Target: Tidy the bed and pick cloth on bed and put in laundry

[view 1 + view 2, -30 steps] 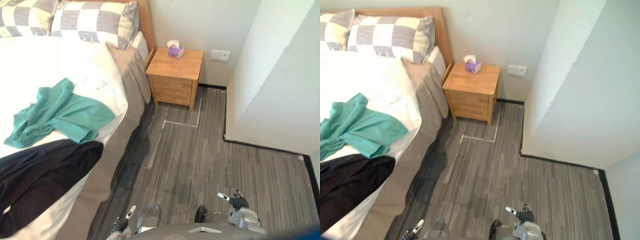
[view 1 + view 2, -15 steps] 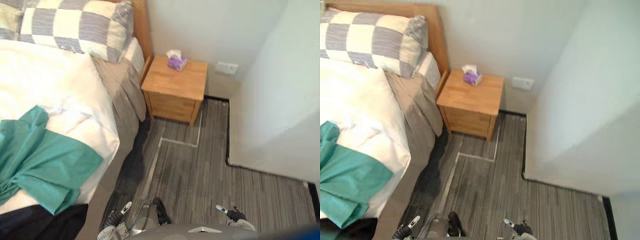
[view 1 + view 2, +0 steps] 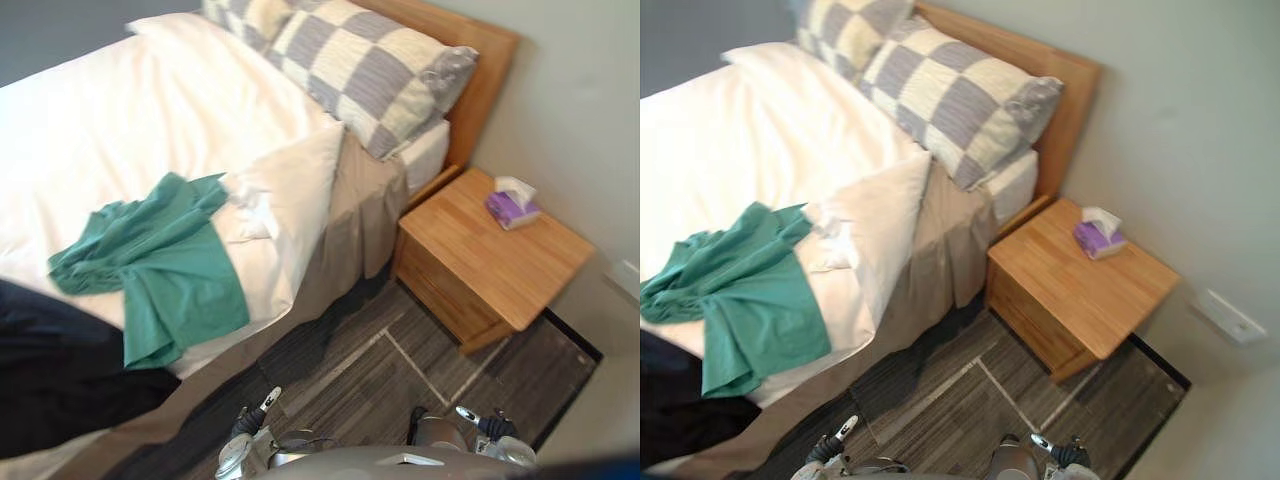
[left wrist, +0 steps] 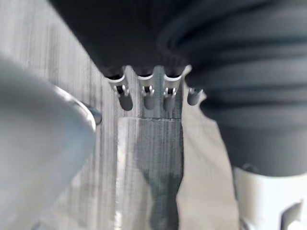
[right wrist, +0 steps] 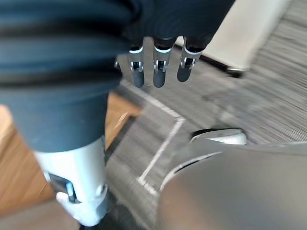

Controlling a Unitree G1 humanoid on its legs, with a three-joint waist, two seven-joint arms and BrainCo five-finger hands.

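1. A black cloth (image 3: pixel 60 385) lies on the near left corner of the bed (image 3: pixel 120 110).
2. Beside it, a green cloth (image 3: pixel 160 260) lies crumpled on the white cover, its lower end touching the black one.
3. The left hand (image 3: pixel 245 428) hangs low over the floor (image 3: pixel 360 385), its fingers (image 4: pixel 147 96) straight and empty.
4. Checked pillows (image 3: pixel 370 70) lie at the headboard.
5. A wooden table (image 3: pixel 490 265) carries a tissue box (image 3: pixel 512 205).
6. The right hand (image 3: pixel 492 427) hangs low, its fingers (image 5: pixel 159 72) relaxed and empty.

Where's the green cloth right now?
In the left eye view the green cloth lies on the left, crumpled on the white duvet near the bed's edge. The black cloth is right beside its lower end.
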